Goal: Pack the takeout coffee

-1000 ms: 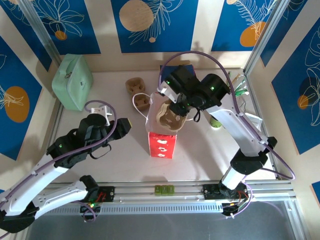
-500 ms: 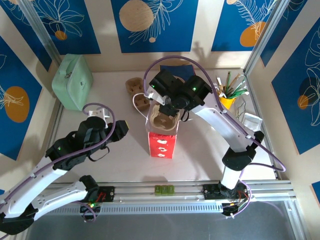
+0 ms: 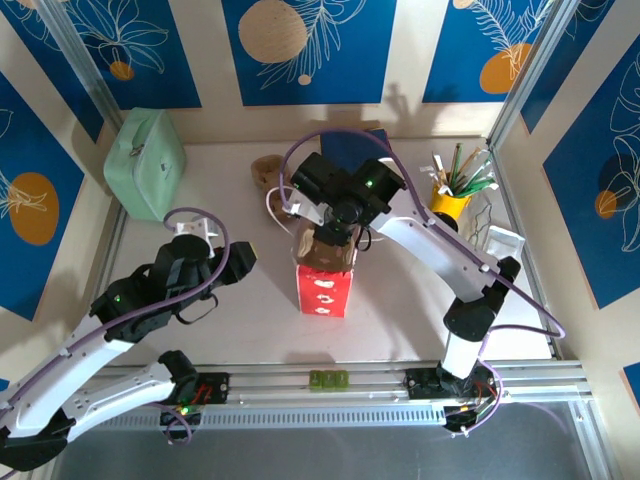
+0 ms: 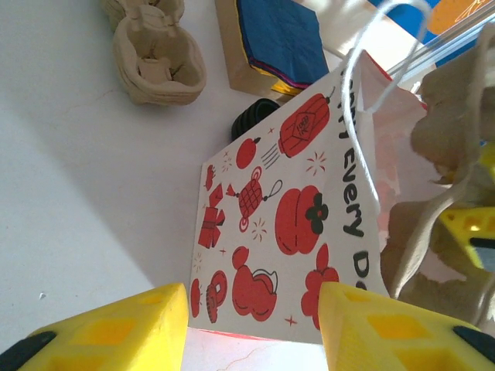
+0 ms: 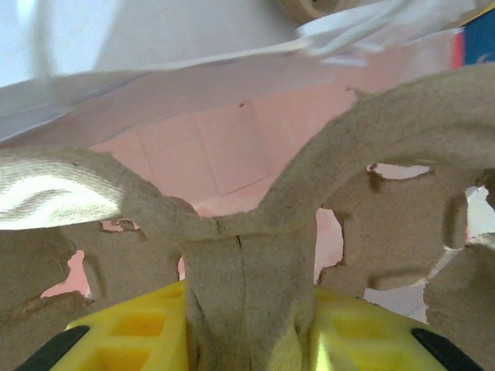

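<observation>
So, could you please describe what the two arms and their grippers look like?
The left arm and the right arm both have white links, black joint housings with small green lights, and a lilac cable looping alongside. The left gripper and the right gripper have chunky yellow fingers with recessed pockets and black patches.

The left white-and-black arm [image 3: 100,335] reaches from its base at the near left edge toward the middle of the table, its wrist pointing right. The left gripper [image 3: 243,262] hovers free, its yellow fingers [image 4: 131,328] set apart with nothing between them. The right white-and-black arm [image 3: 440,250] rises from the near right base, bends at the elbow and stretches left and far, wrist turned downward. The right gripper [image 5: 247,332] is clamped on the upright centre rib of a brown moulded-pulp cup carrier [image 5: 244,263], one yellow finger on each side
</observation>
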